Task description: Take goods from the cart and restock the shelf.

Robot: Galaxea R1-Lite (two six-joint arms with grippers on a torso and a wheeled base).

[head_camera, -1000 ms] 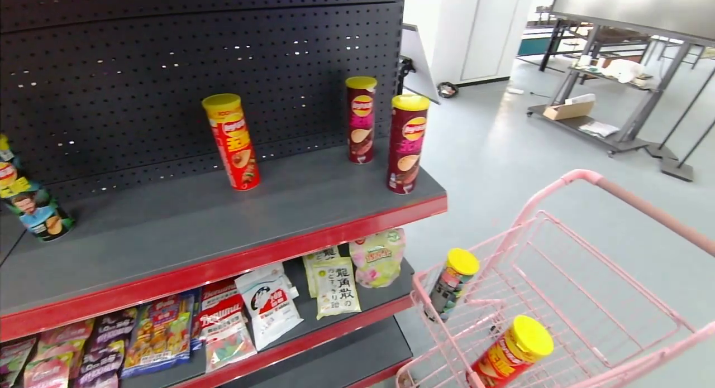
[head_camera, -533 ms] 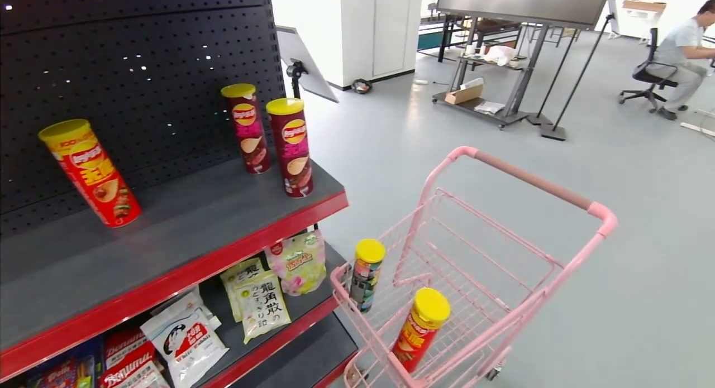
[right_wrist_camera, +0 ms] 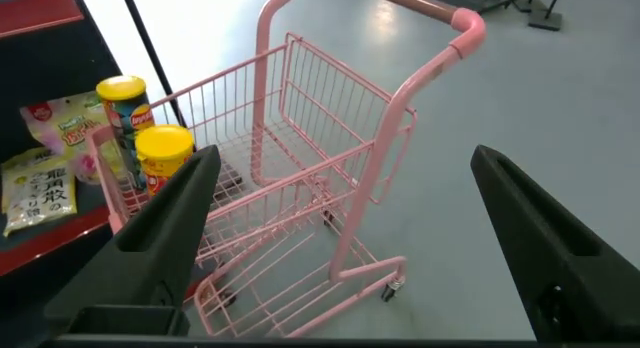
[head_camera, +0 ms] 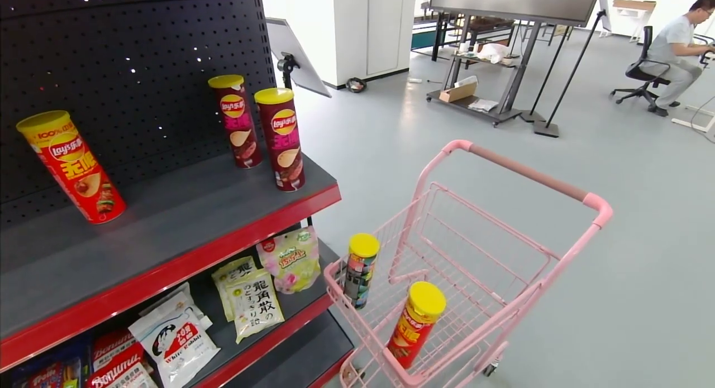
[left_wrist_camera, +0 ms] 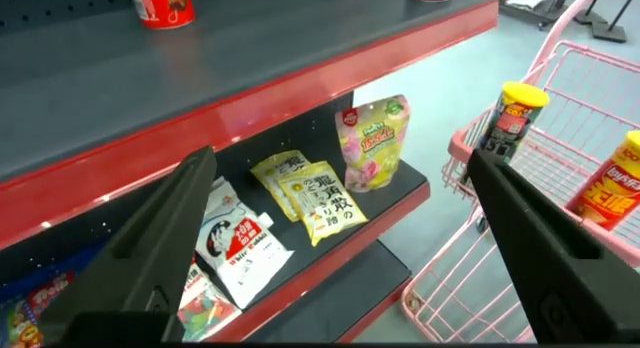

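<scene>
While the red can [head_camera: 416, 329] sits in the cart [head_camera: 530, 173], left claw [left_wrist_camera: 340, 160] and right claw [right_wrist_camera: 345, 156] gape empty.

We see the left gripper [left_wrist_camera: 335, 178] with two black fingers [left_wrist_camera: 150, 258]. They are flat and wide, and get thinner toward the tips. The right gripper [right_wrist_camera: 345, 158] looks the same: two plain, smooth black fingers [right_wrist_camera: 550, 238] with slanted edges.
</scene>
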